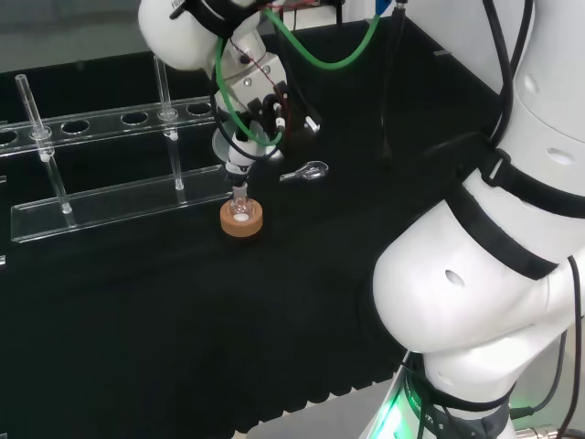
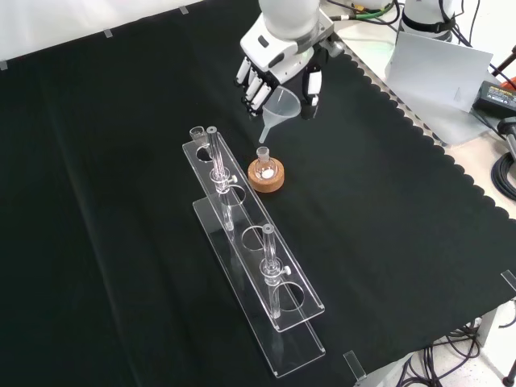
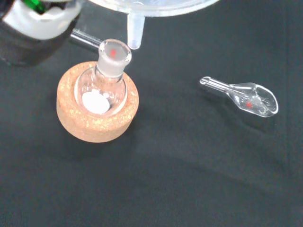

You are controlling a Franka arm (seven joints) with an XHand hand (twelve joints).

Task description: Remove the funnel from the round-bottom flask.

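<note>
I find the hand [image 2: 278,68] holding the funnel [image 2: 280,107], its fingers curled about the wide cone from above, so the hand is closed on it and carries nothing else. In the front view the funnel's stem points down and a little toward the lower left, its tip hanging clear above the mouth of the round-bottom flask [image 2: 263,165] and slightly to the upper right of it. The wrist view agrees: the stem's end sits just beside the rim of the neck, apart from it, not inside. The flask rests in its cork ring [image 2: 267,179] with a little white matter at its bottom, its neck close to upright. I judge the funnel already free of the flask; what remains is to carry it off and set it down. The relation that governs this is vertical: the funnel's long axis runs nearly in line with the neck below, so any lowering before a sideways shift risks striking the rim. The clear rack [image 2: 250,242] stands near on the left; a small glass scoop [image 3: 244,96] lies on the cloth, apart.
</note>
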